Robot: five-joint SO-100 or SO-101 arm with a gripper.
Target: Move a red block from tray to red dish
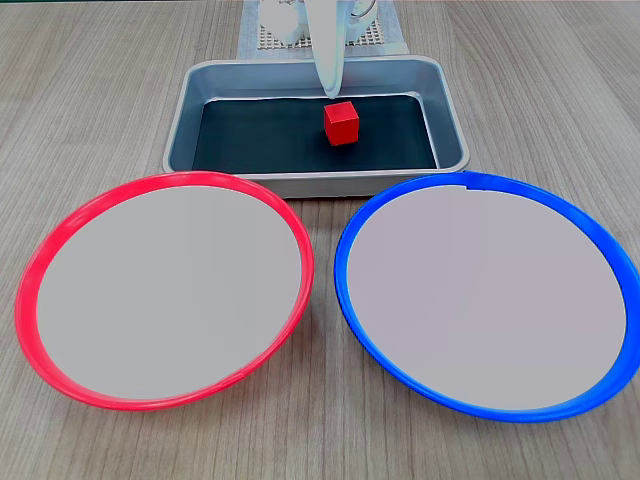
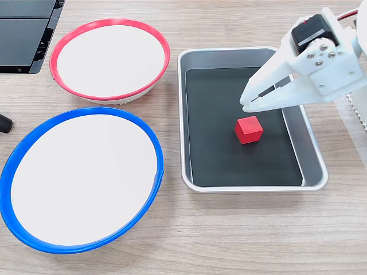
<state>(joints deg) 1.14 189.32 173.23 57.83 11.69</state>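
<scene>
The red block [image 2: 249, 129] sits in the tray [image 2: 312, 150], ungrasped; the end effector [image 2: 246, 103] hovers above, fingers nearly together, and the red dish [image 2: 109, 26] is empty.

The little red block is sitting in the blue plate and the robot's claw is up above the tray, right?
Not quite. The red block sits on the dark bottom of the tray, not in the blue plate, which holds nothing; both fixed views show this. The rest is right: the gripper hangs above the tray, near the block.
</scene>
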